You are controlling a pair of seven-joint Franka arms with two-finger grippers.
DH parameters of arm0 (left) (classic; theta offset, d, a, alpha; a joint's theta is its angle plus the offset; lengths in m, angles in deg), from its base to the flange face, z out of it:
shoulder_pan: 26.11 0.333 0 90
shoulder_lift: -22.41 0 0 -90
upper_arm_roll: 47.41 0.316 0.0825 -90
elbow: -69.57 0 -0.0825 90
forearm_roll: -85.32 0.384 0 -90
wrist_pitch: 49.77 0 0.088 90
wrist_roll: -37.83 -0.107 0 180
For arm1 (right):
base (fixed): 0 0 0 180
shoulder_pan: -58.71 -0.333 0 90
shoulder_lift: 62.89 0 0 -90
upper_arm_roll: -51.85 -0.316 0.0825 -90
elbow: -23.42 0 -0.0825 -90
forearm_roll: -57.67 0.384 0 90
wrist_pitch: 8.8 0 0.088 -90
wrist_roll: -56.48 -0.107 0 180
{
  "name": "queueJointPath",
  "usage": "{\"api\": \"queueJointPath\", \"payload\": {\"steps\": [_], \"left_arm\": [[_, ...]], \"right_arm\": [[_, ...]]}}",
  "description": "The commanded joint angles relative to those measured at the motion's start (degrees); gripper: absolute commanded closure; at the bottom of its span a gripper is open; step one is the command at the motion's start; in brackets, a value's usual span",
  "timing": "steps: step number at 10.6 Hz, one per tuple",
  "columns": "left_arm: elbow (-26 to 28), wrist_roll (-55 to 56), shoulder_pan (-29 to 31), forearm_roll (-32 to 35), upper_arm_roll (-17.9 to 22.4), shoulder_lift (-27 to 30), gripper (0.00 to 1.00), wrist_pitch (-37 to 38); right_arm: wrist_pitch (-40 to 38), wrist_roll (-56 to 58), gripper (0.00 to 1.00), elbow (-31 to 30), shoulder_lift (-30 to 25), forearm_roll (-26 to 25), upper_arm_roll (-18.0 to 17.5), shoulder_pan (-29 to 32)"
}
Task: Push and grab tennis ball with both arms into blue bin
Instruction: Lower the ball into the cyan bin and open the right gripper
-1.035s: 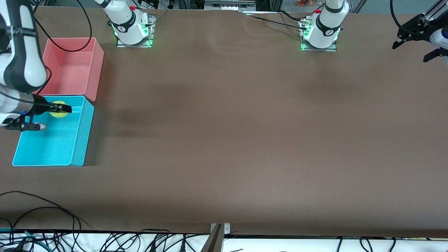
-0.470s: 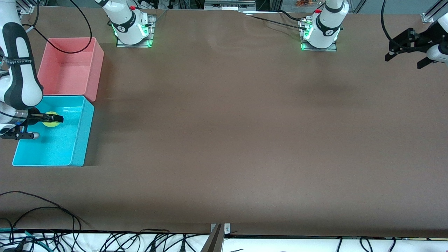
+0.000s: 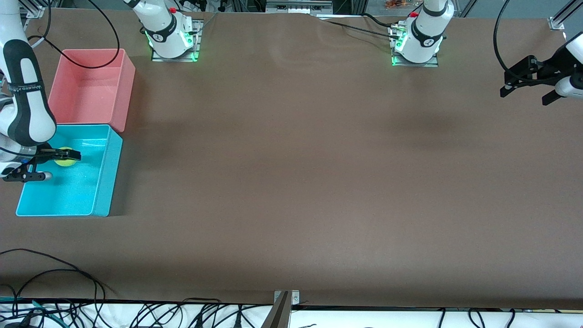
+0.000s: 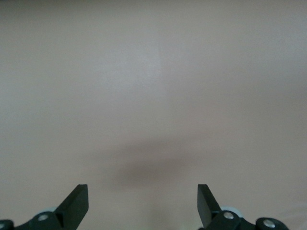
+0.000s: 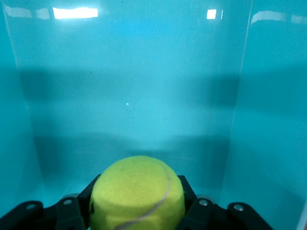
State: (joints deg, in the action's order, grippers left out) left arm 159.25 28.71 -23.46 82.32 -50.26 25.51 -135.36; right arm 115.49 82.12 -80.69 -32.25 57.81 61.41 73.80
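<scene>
The tennis ball (image 3: 65, 157) is yellow-green and sits between the fingers of my right gripper (image 3: 63, 159), which is shut on it. The gripper holds it low inside the blue bin (image 3: 107, 177), near the wall next to the pink bin. In the right wrist view the tennis ball (image 5: 137, 191) fills the gap in my right gripper (image 5: 137, 203), with the blue bin's floor and walls (image 5: 144, 72) all round. My left gripper (image 3: 524, 94) is open and empty, up over bare table at the left arm's end. The left wrist view shows my left gripper (image 4: 142, 194) with only brown table under it.
A pink bin (image 3: 128, 82) of the same size stands against the blue bin, farther from the front camera. Black cables (image 3: 54, 273) lie along the table's front edge. Both arm bases (image 3: 171, 41) stand at the back of the brown table.
My right gripper has come down into the blue bin with the tennis ball, moving toward the bin's outer wall. My left gripper has drifted a little lower in the front view.
</scene>
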Motion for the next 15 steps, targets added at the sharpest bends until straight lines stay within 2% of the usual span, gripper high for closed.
{"api": "queueJointPath", "payload": {"steps": [1, 2, 5, 12, 13, 15], "left_arm": [[-1.61, 3.67, -7.28, 1.42, 5.11, -1.33, 0.00, -2.37], [-1.61, 3.76, -7.75, 1.33, 5.66, -3.43, 0.00, -2.73], [-1.70, 3.68, -7.14, 0.45, 5.84, -3.71, 0.00, -2.73], [-1.87, 3.76, -7.84, 0.63, 5.23, -3.71, 0.00, -2.21], [-1.87, 3.76, -7.84, 0.63, 5.22, -3.71, 0.00, -2.21], [-1.87, 3.76, -7.84, 0.63, 5.22, -3.71, 0.00, -2.12]], "right_arm": [[0.24, 3.43, 0.93, 1.46, 2.23, -0.23, -0.50, 1.61], [0.25, 4.32, 0.88, 1.55, 2.41, -0.31, -0.50, 1.87], [0.25, 5.20, 0.00, 1.64, 3.02, -0.23, -0.50, 2.14], [-1.50, 6.17, 0.00, 3.83, 2.32, -0.49, -0.76, 1.79], [-3.17, 6.17, 0.00, 5.40, 2.06, -0.58, -0.85, 1.70], [-11.31, 6.17, 0.00, 11.10, 1.97, -0.58, -1.03, 1.00]]}}
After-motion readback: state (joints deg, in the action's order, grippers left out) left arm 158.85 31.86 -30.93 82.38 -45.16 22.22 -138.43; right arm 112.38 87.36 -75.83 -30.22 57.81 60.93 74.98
